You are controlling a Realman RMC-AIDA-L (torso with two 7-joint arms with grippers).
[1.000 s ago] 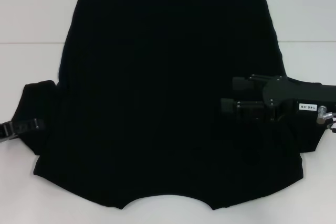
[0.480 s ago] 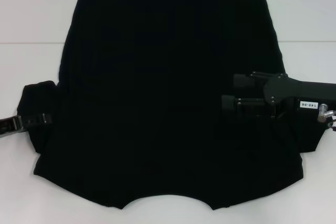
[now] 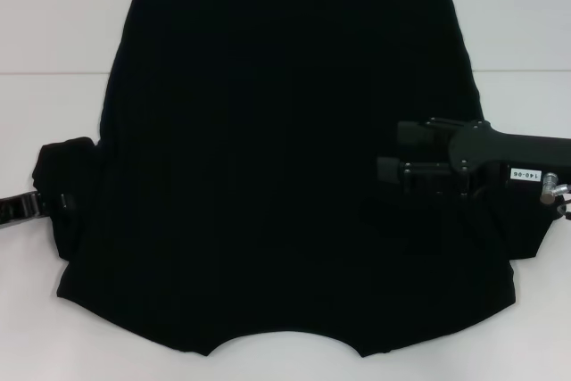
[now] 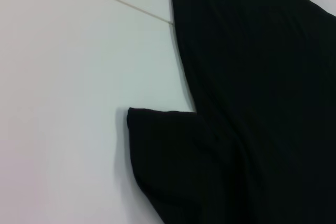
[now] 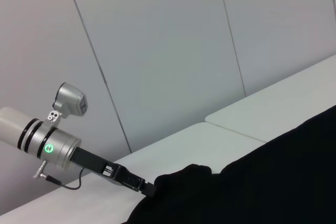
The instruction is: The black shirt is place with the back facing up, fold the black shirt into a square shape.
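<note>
The left tool [image 3: 55, 202] has pushed farther onto the black shirt's [image 3: 268, 158] left sleeve, grip unclear; the right tool [image 3: 393, 153] hovers parted over the shirt's right side, flat on the white surface [image 3: 62, 24].

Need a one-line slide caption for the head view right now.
Black shirt flat on white table; left gripper at one sleeve, right gripper over the shirt's right side.

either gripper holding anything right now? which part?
Left gripper is at the black shirt's left sleeve edge; a grip there can't be confirmed. Right gripper sits over the shirt's right side, jaws apart, holding nothing.
</note>
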